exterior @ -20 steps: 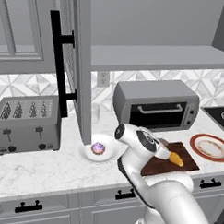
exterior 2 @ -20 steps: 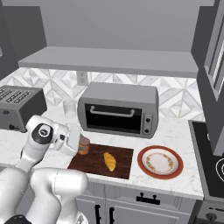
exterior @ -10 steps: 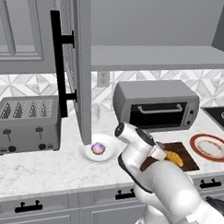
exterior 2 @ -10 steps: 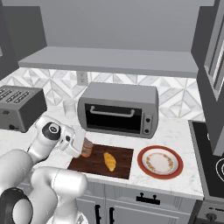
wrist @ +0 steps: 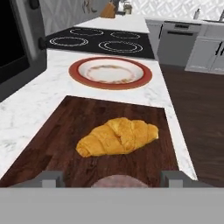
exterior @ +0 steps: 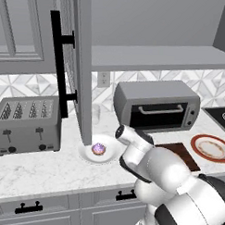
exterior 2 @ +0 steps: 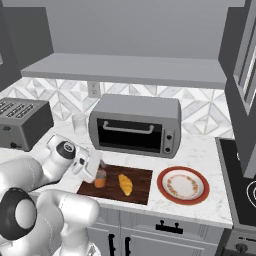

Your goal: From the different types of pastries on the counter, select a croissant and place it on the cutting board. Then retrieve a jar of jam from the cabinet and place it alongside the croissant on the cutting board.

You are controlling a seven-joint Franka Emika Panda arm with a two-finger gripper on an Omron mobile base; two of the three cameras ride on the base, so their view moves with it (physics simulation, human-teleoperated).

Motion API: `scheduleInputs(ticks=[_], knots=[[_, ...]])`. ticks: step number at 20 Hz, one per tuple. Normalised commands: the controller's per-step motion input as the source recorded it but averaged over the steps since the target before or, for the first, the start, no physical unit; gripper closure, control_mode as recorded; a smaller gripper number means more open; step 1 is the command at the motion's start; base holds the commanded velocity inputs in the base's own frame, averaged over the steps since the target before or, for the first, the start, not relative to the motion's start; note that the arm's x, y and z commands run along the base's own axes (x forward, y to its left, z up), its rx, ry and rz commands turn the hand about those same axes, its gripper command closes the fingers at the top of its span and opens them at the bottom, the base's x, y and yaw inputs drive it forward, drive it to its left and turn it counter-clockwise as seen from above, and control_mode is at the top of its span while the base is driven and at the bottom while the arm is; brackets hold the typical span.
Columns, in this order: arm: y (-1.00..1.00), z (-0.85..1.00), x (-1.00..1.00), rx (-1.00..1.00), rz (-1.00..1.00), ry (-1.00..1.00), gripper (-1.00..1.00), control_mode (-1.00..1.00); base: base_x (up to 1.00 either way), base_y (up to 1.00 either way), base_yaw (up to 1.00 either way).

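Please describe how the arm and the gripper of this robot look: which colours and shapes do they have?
The arm is built of glossy white, rounded, bulbous segments, joined by dark grey to black rings. One joint ends in a round black cap with a grey centre. The gripper has a boxy white body. In the hand view, its two finger tips look small, grey and squarish. I see no cables, but there is a small light marking on a dark cap near the gripper.

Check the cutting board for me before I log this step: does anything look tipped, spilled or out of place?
Nothing stands out. The jar of jam stands upright on the cutting board, beside the croissant and apart from it. The tool is at the jar. The cabinet door hangs open, the one loose end.
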Motion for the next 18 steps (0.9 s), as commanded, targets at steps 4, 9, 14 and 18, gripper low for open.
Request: scheduleInputs(ticks=[4,9,14,18], knots=[[-0.13,-0.04,0.00,0.01,0.00,-0.09,-1.00,-1.00,0.00,0.00,0.00],[0.02,0.31,-0.24,0.00,0.00,-0.25,-1.00,-1.00,0.00,0.00,0.00],[0.17,0.71,-0.51,0.00,0.00,-0.32,-1.00,-1.00,0.00,0.00,0.00],[0.23,0.42,-0.88,0.00,0.12,-0.32,-1.00,-1.00,0.00,0.00,0.00]])
